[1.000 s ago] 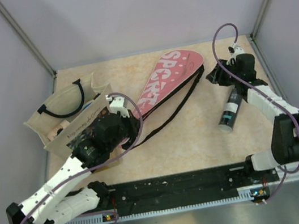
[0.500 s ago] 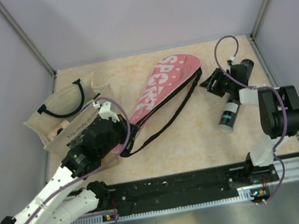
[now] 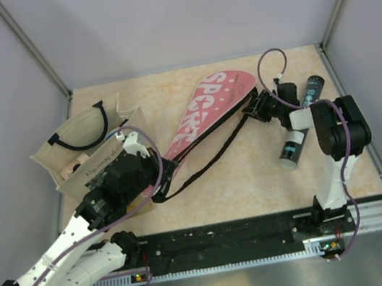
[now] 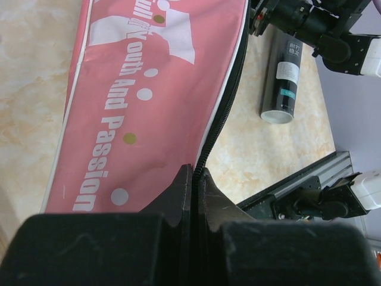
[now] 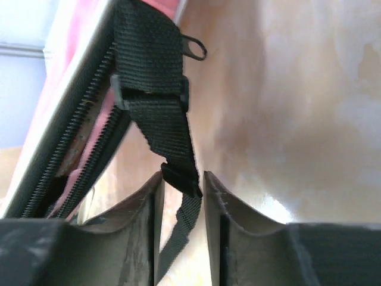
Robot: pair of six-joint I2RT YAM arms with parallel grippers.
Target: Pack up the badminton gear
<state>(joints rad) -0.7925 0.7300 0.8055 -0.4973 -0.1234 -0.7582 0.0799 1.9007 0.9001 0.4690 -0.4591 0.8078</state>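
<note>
1 beige tote bag (image 3: 83,157) far left on the table (image 3: 256,183), standing open, 2 black handles. Just right of it, left gripper (image 4: 193,174): fingers together, clamped on the zipper edge at the narrow end of the pink cover (image 3: 204,111). 1 cover, mid-table, narrow end held up off the table, angled up to the right. 1 black strap (image 5: 152,71) loops off its right edge. Right gripper (image 5: 183,179) at the cover's wide end: fingers part-way apart with the strap between them; cannot tell if it is pinched. 1 black tube (image 3: 293,148) on the table at right, partly under the right arm.
</note>
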